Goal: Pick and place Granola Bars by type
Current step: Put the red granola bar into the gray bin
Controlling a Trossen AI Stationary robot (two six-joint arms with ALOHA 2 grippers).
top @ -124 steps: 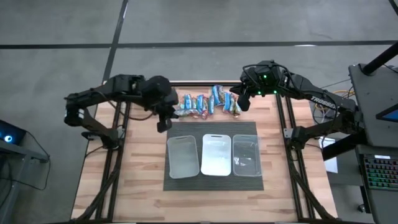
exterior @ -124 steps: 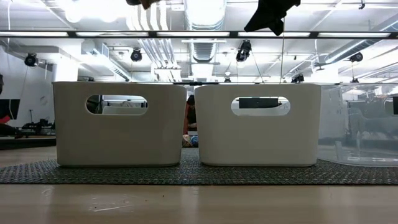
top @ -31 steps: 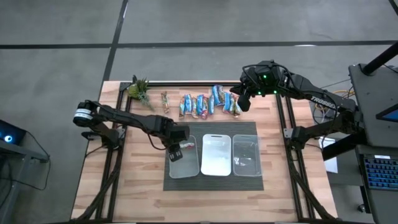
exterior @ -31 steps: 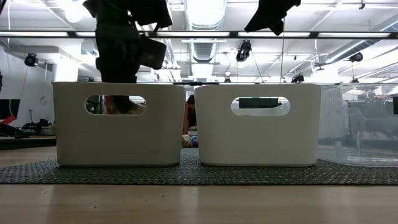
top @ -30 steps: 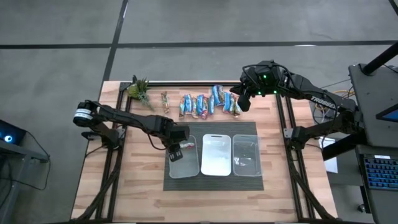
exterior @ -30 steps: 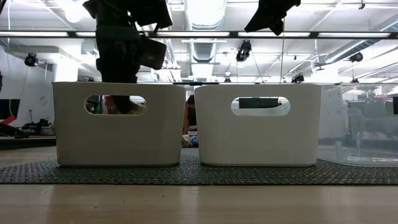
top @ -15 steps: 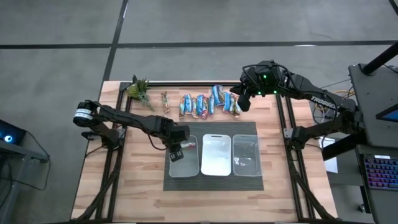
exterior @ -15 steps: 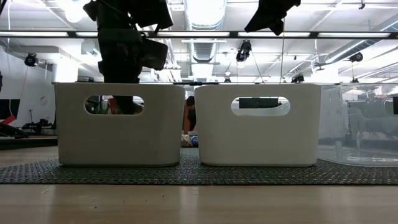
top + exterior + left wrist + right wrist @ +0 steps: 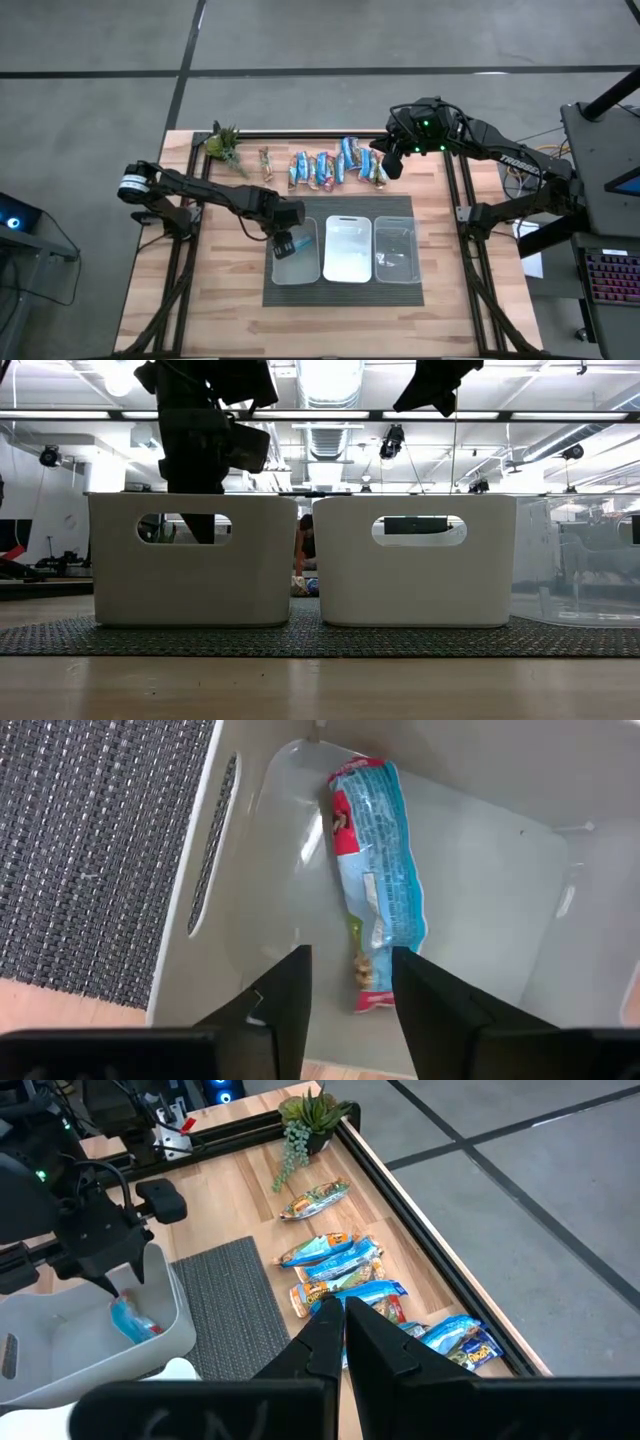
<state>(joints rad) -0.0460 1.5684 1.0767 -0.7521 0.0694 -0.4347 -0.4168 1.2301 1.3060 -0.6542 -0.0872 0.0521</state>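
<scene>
My left gripper [image 9: 285, 243] hangs open inside the left white bin [image 9: 278, 268], fingers pointing down. A blue bar with red ends [image 9: 375, 890] lies flat on that bin's floor; its near end sits below the gap between my fingers [image 9: 350, 1010]. In the high view the same bar [image 9: 304, 238] shows beside the gripper. Several more granola bars [image 9: 335, 168] lie in a row along the table's far edge, and one tan bar [image 9: 265, 160] lies apart to their left. My right gripper [image 9: 394, 162] hovers shut above the row's right end [image 9: 338, 1320].
Three bins stand side by side on a dark mat [image 9: 342, 203]: left, middle white [image 9: 347, 268] and right clear [image 9: 398, 262]. A small green plant [image 9: 222, 143] stands at the far left corner. In the low view the bins' walls [image 9: 190, 575] hide their contents.
The blue-and-red bar, which sat at my left gripper's fingers inside the left bin, now lies flat on the bin's floor. My left gripper has stayed over the bin. My right arm has kept still.
</scene>
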